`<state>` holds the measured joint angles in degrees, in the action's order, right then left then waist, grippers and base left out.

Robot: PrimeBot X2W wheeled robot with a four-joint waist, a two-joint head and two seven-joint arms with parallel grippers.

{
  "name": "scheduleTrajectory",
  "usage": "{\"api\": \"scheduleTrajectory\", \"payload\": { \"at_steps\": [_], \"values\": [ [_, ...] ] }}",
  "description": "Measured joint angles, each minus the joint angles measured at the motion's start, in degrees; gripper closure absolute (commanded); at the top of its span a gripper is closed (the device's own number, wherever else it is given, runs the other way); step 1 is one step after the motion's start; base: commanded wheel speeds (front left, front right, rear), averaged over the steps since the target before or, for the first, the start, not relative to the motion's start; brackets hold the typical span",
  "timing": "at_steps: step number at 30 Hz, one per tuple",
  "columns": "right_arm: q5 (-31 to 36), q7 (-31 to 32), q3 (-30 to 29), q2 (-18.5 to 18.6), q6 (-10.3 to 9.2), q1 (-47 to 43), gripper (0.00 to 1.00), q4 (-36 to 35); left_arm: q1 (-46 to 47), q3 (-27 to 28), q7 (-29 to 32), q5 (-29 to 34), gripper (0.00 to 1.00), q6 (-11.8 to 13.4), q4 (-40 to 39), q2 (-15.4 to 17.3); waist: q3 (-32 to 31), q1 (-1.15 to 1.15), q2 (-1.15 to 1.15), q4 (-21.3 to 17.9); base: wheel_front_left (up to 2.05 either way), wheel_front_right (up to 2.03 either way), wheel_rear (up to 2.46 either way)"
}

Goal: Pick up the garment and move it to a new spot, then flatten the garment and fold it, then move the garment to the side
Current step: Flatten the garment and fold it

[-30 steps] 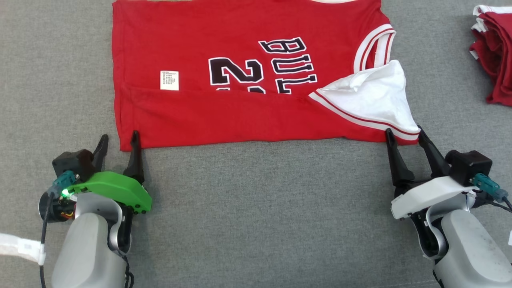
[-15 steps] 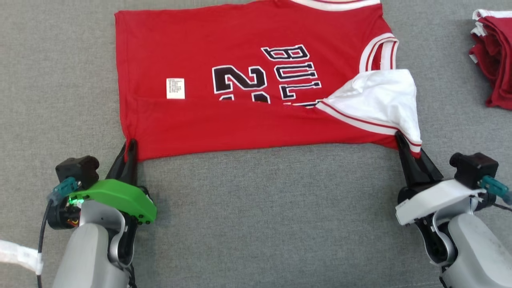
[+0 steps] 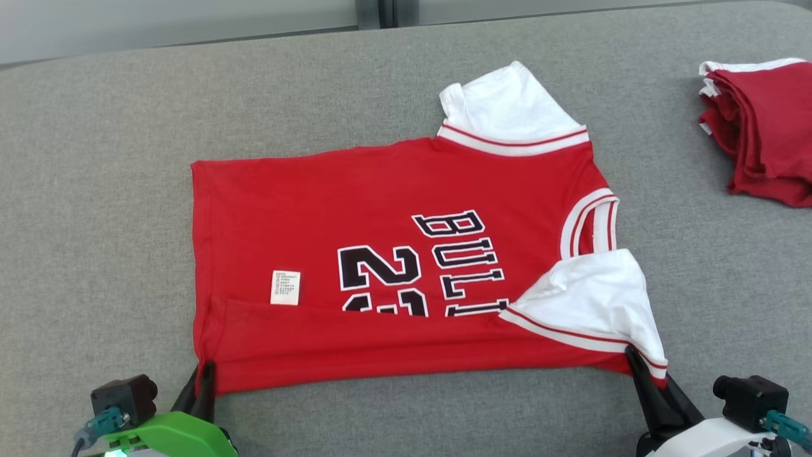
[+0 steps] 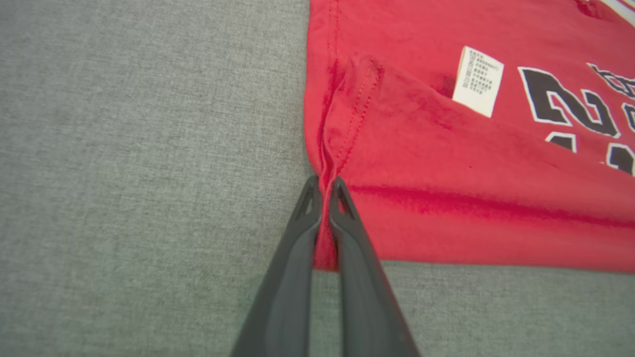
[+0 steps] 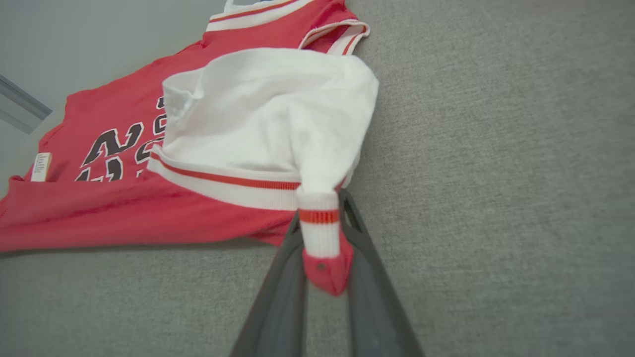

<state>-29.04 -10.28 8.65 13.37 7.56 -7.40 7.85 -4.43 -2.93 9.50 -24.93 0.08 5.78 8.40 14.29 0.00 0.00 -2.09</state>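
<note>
Shirt (image 3: 393, 209) lies flat on the gray surface (image 3: 95, 158) with its near edge folded over. You've got the left gripper (image 3: 203, 377) pinched shut on the hem corner and the right gripper (image 3: 641, 362) clamped on the sleeve end, probably so both ends drag evenly as you pull the shirt toward you.

bright even light, soft shadows, wrist views blurred near edges

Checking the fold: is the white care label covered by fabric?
No, the label lies exposed on the jersey, above the folded strip.
</note>
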Motion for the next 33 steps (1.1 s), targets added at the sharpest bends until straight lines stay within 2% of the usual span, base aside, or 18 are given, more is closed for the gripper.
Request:
{"api": "scheduleTrajectory", "payload": {
  "at_steps": [1, 2, 3, 6, 11, 14, 17, 28, 31, 33],
  "values": [
    [-0.01, 0.44, -0.27, -0.24, 0.00, -0.63, 0.89, -0.12, -0.36, 0.00, -0.54, 0.05, 0.57, 0.19, -0.18, -0.07, -0.43, 0.00, 0.00, -0.09, 0.00, 0.00, 0.00],
    [-0.08, 1.52, -0.46, -0.44, 0.00, -0.98, 0.53, -0.08, -0.71, -0.29, -0.76, 0.45, 0.00, 0.24, -0.13, -0.05, -0.95, 0.00, 0.00, -0.21, 0.00, 0.00, 0.00],
    [-0.04, 1.68, -0.58, -0.54, 0.00, -1.09, 0.00, -0.25, -0.74, -0.63, -1.00, 0.62, 0.00, 0.25, 0.04, -0.18, -1.39, 0.00, 0.00, -0.31, 0.00, 0.00, 0.00],
    [1.21, 1.44, -1.53, -0.42, -0.03, -1.02, 0.00, -0.96, -0.51, -1.00, -3.74, 1.74, 0.00, 1.09, 0.16, -0.69, -2.35, 0.00, 0.00, -0.54, 0.00, 0.00, 0.00],
    [5.71, -1.34, -5.42, -1.03, -0.04, 1.56, 0.00, -4.59, 1.53, -1.26, -12.76, 6.15, 0.00, 3.33, -1.02, -1.27, -2.70, 0.00, 0.00, -0.94, 0.00, 0.00, 0.00],
    [8.31, -1.92, -5.87, -1.92, -0.04, 4.71, 0.00, -7.92, 4.09, -1.51, -17.30, 8.75, 0.00, 5.04, -2.66, -1.52, -2.84, 0.00, 0.00, -0.96, 0.00, 0.00, 0.00],
    [9.96, -1.90, -5.61, -1.90, -0.04, 7.40, 0.00, -10.31, 5.83, -1.88, -19.31, 10.09, 0.00, 5.64, -4.09, -1.59, -2.84, 0.00, 0.00, -1.04, 0.00, 0.00, 0.00],
    [11.61, -0.10, -5.75, -1.92, -0.04, 11.31, 0.00, -13.73, 8.83, -2.54, -18.86, 11.98, 0.00, 7.06, -5.98, -0.67, -1.59, 0.00, 0.00, -0.73, 0.00, 0.00, 0.00],
    [11.70, 0.11, -6.56, -2.07, -0.04, 11.73, 0.00, -14.26, 11.01, -2.99, -17.57, 12.14, 0.00, 6.86, -5.17, -0.24, -0.45, 0.00, 0.00, -0.77, 0.00, 0.00, 0.00],
    [11.73, 0.14, -6.73, -2.20, -0.04, 12.35, 0.00, -14.62, 13.55, -3.42, -16.44, 11.91, 0.00, 5.79, -3.64, 0.13, 0.53, 0.00, 0.00, -0.81, 0.00, 0.00, 0.00]
  ]
}}
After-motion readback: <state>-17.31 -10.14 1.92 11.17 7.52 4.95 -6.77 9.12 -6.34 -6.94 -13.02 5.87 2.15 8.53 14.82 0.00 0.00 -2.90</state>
